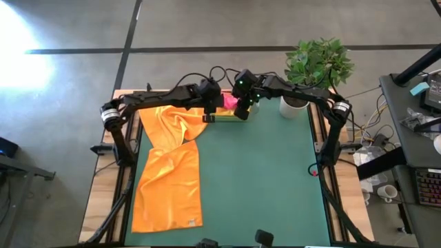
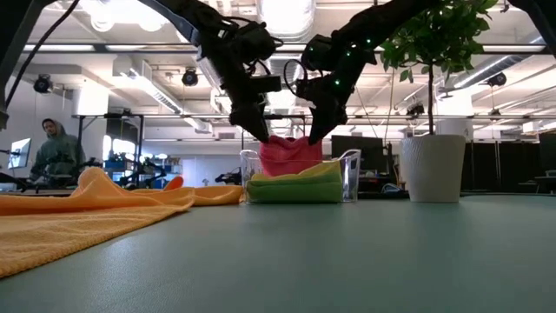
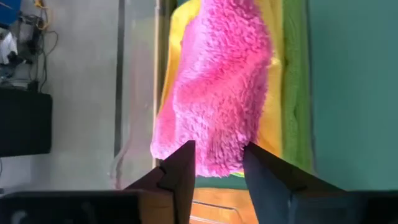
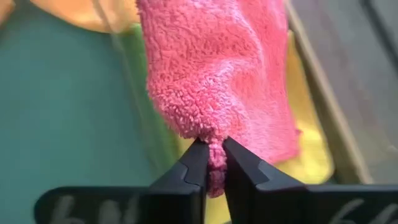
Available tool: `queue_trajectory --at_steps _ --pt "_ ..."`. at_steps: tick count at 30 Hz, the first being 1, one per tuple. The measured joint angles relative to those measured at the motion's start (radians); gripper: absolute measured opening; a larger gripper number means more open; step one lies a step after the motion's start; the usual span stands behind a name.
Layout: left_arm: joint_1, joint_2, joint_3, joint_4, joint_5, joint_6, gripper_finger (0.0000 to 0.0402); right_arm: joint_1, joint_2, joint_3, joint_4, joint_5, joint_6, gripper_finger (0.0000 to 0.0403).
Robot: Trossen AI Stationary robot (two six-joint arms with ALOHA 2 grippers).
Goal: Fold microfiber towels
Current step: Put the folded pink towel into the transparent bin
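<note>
An orange towel is lying spread out on the green table, stretching from the table's near left corner up toward the clear tray at the far edge. In the low view its rumpled far end is rising in a soft hump to the left of the tray, and a person is standing in the room far behind it.

The left gripper is hanging over the tray's left side. Its two fingers are standing apart, with a clear gap between them, and the edge of the pink towel is showing in that gap; whether the fingers are touching it I cannot tell.

The pink towel is sitting bunched on top of the stack in the tray, rising above the tray's rim. Under it a yellow towel is lying folded, and below that a green towel is lying at the bottom of the stack, seen in the low view as a green band along the tray's floor.

The right gripper is hanging over the tray's right side, just beside the left one. Its fingers are pinched nearly together on a small fold at the edge of the pink towel.

To the right of the tray, a potted plant in a white pot is standing on the table's far right corner.
</note>
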Motion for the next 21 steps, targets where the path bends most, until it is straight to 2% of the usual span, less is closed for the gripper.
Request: queue_trajectory --at_steps 11,16,21 --pt "-0.032 -0.023 0.007 -0.071 0.046 -0.051 0.0125 0.000 -0.020 0.025 -0.036 -0.040 0.046 0.0109" --pt "-0.029 -0.055 0.007 -0.084 0.047 -0.118 0.0125 0.000 -0.023 0.062 -0.095 -0.041 -0.001 0.0124" --pt "-0.018 -0.135 0.007 -0.107 0.046 -0.213 0.0125 -0.009 -0.016 0.072 -0.036 -0.070 -0.033 0.0122"
